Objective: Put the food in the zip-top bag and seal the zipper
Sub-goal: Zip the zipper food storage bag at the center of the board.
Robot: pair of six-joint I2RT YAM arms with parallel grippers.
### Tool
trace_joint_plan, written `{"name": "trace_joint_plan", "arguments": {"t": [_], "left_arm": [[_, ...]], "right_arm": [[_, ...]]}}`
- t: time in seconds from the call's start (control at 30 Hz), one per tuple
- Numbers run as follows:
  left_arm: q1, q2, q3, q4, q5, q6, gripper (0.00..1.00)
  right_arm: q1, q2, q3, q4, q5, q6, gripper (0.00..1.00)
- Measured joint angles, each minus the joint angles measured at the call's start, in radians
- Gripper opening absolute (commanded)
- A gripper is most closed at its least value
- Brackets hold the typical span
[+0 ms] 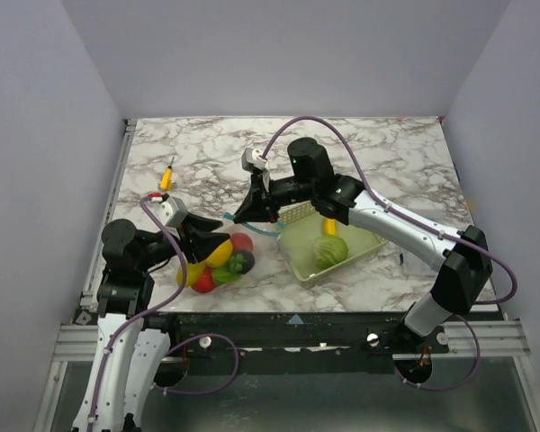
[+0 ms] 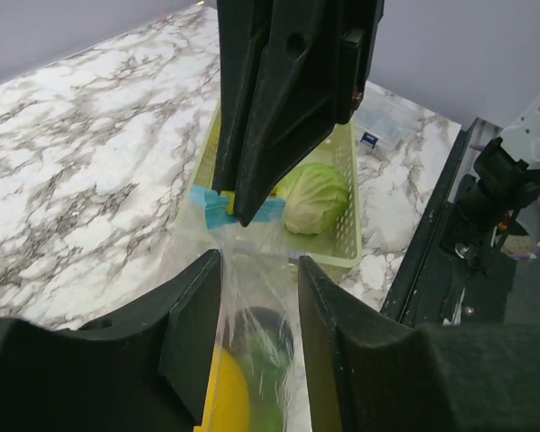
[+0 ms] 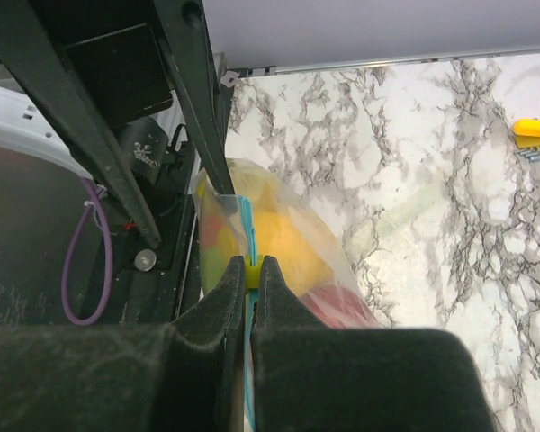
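The clear zip-top bag [image 1: 218,261] lies at the front left with yellow, red and green toy food [image 1: 220,254] inside. My left gripper [image 1: 198,245] is open by the bag's body; in the left wrist view its fingers [image 2: 198,333] stand partly apart with the film and food filling the gap. My right gripper [image 3: 252,265] is shut on the yellow slider of the light-blue zipper [image 3: 248,225]. It also shows in the top view [image 1: 246,217] and the left wrist view [image 2: 243,211]. A green cabbage [image 1: 329,250] lies in the mesh basket [image 1: 317,277].
The yellow-green basket [image 2: 342,229] stands just right of the bag, under the right arm. A yellow-handled tool [image 1: 166,175] lies at the back left. A small flat clear packet [image 2: 382,121] lies beyond the basket. The table's front edge is close in front of the bag.
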Motion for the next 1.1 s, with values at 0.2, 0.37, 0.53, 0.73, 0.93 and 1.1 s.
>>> {"name": "trace_joint_plan", "arguments": {"t": [0.2,0.37,0.53,0.73,0.93,1.1], "left_arm": [[0.0,0.069,0.016,0.081,0.064,-0.06,0.47],[0.0,0.122,0.016,0.16,0.091,-0.11,0.38],[0.0,0.172,0.023,0.189,0.106,-0.129,0.15],[0.002,0.18,0.029,0.198,0.107,-0.127,0.0],[0.004,0.171,0.04,0.183,0.063,-0.132,0.0],[-0.001,0.097,0.037,0.133,-0.07,-0.117,0.0]], "right_arm": [[-0.008,0.007,0.007,-0.01,-0.014,0.01,0.01],[-0.006,0.008,0.014,-0.026,-0.018,0.011,0.0],[-0.002,0.013,0.027,-0.034,-0.018,0.011,0.01],[0.002,0.013,0.032,-0.041,-0.023,0.017,0.01],[0.004,0.013,0.039,-0.043,-0.016,0.027,0.01],[0.007,0.011,0.043,-0.027,0.016,0.039,0.0]]}}
